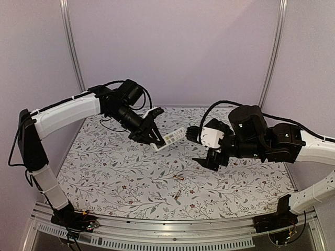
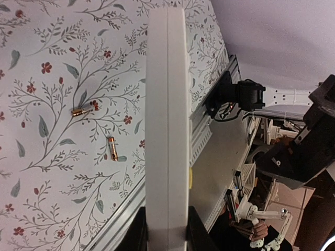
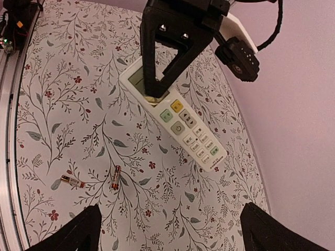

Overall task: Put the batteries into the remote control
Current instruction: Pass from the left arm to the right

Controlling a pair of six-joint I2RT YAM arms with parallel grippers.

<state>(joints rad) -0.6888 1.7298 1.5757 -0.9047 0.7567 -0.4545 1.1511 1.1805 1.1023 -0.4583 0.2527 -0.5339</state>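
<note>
Remote control (image 3: 178, 123) one, batteries (image 3: 115, 177) two, apart

The light is soft and even, and no single lamp direction can be told; it gives the walls (image 1: 172, 47) a pale pink-violet tint. Shadows on the table (image 1: 104, 172) are weak and have no hard border. The top view is rather dim and a little grainy, so fine details are smeared. In the left wrist view the remote control (image 2: 167, 120) is very close, bright white and almost without texture, while the room beyond the table's near edge is dark and unclear. The right wrist view is the sharpest: the buttons are distinct and the batteries (image 3: 73, 181) give small glints, but the near rail (image 3: 5, 130) bends as through a wide lens.
</note>
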